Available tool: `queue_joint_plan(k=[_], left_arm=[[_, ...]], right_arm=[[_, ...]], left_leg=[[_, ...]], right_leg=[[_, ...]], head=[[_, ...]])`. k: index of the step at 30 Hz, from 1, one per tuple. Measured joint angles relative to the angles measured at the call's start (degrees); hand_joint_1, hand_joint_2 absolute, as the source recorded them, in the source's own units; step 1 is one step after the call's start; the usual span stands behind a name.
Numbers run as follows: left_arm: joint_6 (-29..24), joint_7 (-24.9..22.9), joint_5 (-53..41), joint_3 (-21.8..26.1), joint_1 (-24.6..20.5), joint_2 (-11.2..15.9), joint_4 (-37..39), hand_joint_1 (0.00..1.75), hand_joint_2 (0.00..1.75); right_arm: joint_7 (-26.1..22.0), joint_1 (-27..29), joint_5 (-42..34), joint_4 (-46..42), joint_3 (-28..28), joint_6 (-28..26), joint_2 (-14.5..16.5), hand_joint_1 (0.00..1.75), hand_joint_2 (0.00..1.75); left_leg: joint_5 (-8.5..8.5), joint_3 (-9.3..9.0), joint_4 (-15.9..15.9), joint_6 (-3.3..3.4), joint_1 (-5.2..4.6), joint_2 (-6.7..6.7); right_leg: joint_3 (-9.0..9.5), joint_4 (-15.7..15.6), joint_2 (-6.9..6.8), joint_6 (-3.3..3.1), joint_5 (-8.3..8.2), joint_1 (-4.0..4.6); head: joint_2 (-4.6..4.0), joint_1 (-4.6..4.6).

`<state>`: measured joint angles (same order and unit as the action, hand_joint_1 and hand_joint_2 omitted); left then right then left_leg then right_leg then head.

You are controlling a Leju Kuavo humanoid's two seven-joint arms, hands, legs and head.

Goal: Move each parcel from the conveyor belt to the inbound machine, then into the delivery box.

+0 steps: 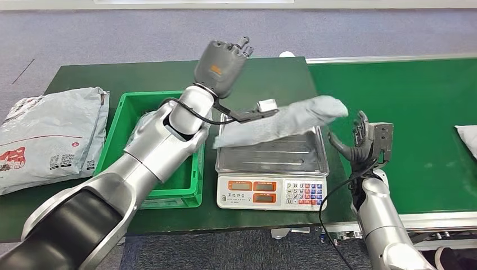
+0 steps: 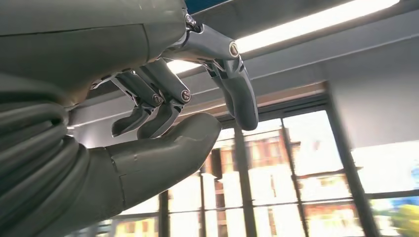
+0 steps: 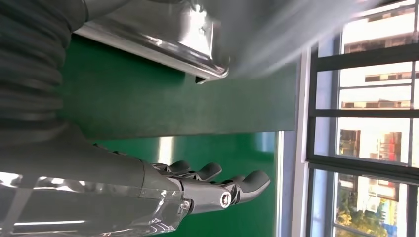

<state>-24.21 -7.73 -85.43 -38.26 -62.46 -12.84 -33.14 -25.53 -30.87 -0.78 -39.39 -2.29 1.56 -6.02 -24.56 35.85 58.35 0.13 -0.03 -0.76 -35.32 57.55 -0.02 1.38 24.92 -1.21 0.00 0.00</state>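
A grey parcel (image 1: 281,121) is in mid-air, slanted and blurred, over the steel pan of the inbound scale (image 1: 273,192), with its right end lifted past the pan's back right corner. No hand holds it. My left hand (image 1: 222,62) is raised above the pan's back left corner, turned upward. Its fingers (image 2: 163,106) curl in toward the thumb around nothing. My right hand (image 1: 365,140) stands open, fingers spread, just right of the scale over the belt's edge. The right wrist view has the pan's corner (image 3: 207,64) and the blurred parcel (image 3: 276,34) above that hand (image 3: 217,190).
A green crate (image 1: 121,132) stands left of the scale, under my left arm, with something grey in it. Grey mail bags (image 1: 50,135) are piled at the table's left end. Another pale parcel (image 1: 468,138) lies on the green conveyor belt (image 1: 405,95) at the right edge.
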Motion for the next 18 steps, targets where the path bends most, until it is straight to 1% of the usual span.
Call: queue_joint_plan(k=[4, 8, 11, 14, 18], left_arm=[[0.76, -3.13, -1.17, 2.24, -0.70, 2.67, -0.50, 1.75, 1.75], [3.69, -7.16, -1.43, 3.85, -1.22, 5.86, -1.83, 1.75, 1.75], [4.68, -8.26, -1.45, 4.12, -1.31, 8.06, -2.24, 1.75, 1.75], [4.70, -8.34, -1.46, 4.24, -1.31, 9.14, -2.57, 1.75, 1.75], [4.82, -8.46, -1.47, 4.29, -1.31, 9.73, -2.84, 1.75, 1.75]], right_arm=[[0.15, 0.67, 0.33, -0.82, -1.51, -0.11, -0.20, 0.00, 1.75], [0.56, 2.25, 1.78, -2.87, -3.52, -0.17, -0.19, 0.00, 1.75], [0.69, 3.11, 2.19, -3.96, -4.54, -0.04, -0.19, 0.00, 1.75], [0.79, 3.38, 2.29, -4.57, -5.00, -0.01, -0.19, 0.00, 1.75], [0.81, 3.63, 2.33, -4.96, -5.34, -0.01, -0.19, 0.00, 1.75]], left_leg=[[0.02, 0.00, 0.00, 0.01, 0.01, -0.02], [0.01, 0.00, -0.01, 0.00, 0.01, 0.01], [0.02, 0.01, -0.01, 0.00, 0.02, -0.05], [0.02, 0.01, -0.01, 0.01, 0.01, -0.05], [0.02, 0.01, 0.00, 0.01, 0.00, -0.05]], right_leg=[[0.00, 0.00, -0.02, 0.00, 0.00, 0.01], [0.00, 0.01, 0.00, 0.00, 0.00, 0.01], [-0.01, 0.01, -0.04, -0.01, 0.01, 0.01], [0.00, 0.01, -0.04, -0.01, 0.01, 0.00], [0.00, 0.00, -0.04, 0.00, 0.00, -0.01]], head=[[0.00, 0.00], [0.00, 0.00], [0.00, 0.00], [0.00, 0.00], [0.00, 0.00]])
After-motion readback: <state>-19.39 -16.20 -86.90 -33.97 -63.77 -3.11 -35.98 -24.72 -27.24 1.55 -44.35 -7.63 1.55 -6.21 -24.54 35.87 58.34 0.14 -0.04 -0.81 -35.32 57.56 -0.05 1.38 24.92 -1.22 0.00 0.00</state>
